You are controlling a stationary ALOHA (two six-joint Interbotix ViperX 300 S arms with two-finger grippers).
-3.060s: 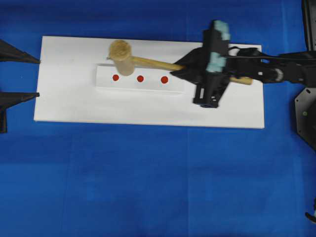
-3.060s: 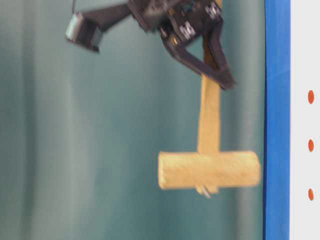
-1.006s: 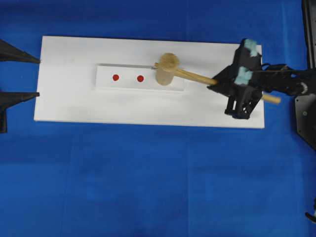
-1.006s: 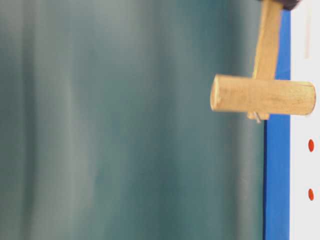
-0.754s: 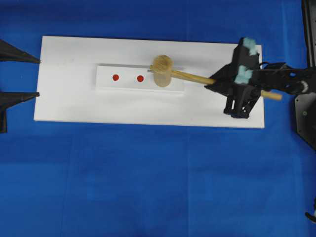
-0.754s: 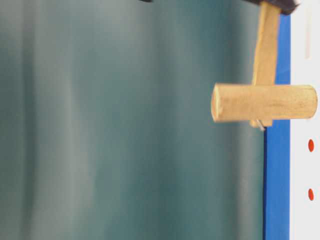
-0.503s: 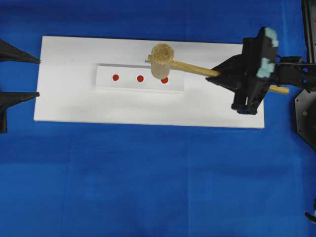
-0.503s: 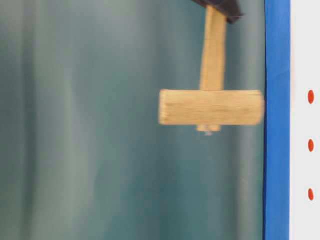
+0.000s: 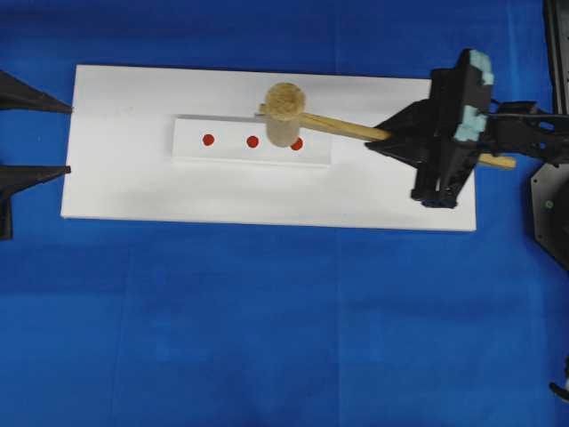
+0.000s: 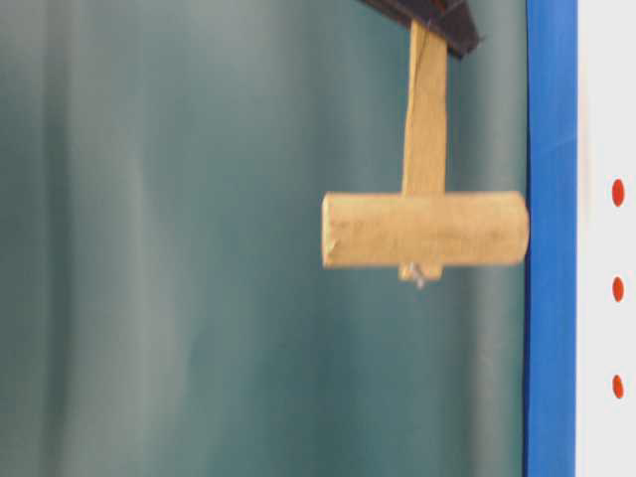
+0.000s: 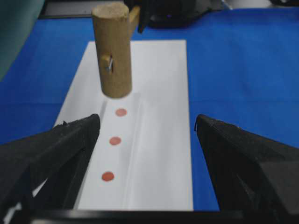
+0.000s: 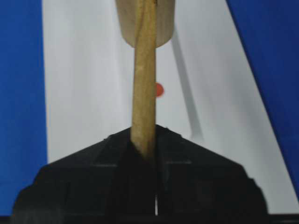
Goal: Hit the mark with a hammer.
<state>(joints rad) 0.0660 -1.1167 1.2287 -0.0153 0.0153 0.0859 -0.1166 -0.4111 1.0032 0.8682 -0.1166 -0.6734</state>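
The right tool (image 9: pixel 391 140) is clenched on the hammer (image 9: pixel 286 113) by its handle, the head raised clear above the white board (image 9: pixel 124 178), over the rightmost red mark (image 9: pixel 297 143). The left tool (image 11: pixel 147 140) waits released at the board's left edge, well apart.
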